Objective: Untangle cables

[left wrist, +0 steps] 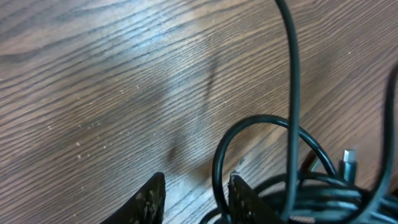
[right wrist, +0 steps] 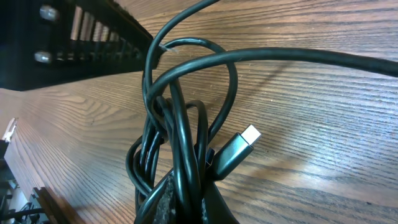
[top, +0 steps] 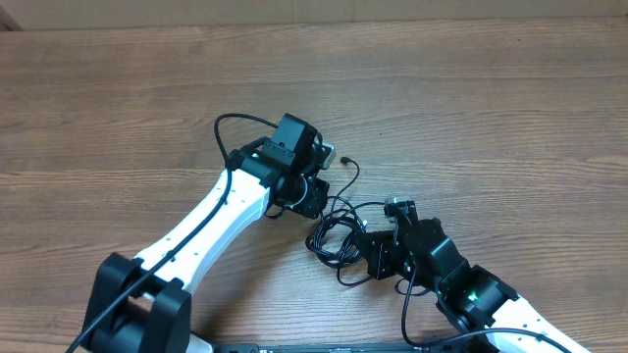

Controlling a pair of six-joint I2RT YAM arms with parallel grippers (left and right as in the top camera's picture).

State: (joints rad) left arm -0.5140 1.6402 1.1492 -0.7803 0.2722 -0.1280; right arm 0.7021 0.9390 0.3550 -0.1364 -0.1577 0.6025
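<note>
The right hand is pressed together on the cables. In its wrist view the bundle runs down between two dark fingers. The bottom edge cuts these off and the cords largely cover them, so little of the pinch itself shows. From above, this hand is lost under its own black wrist.

The left hand is spread. Its two fingertips rise from the bottom edge of its wrist view with bare wood between them. One side of a cable loop drops into that gap, just beside the finger on the right of the picture. Whether it touches that finger cannot be told, since the frame ends there.

At the upper left of the right wrist view sits a dark ribbed shape, too blurred to name.

The cables are thin, black and glossy, with several loops wound through one another into a tight knot. A plug with a silvery tip juts out of the knot to the right. The same plug shows blurred near the right edge of the left wrist view.

From above, the tangle hangs above the wooden surface between the two hands. One strand curls up out of it beside the left hand.
</note>
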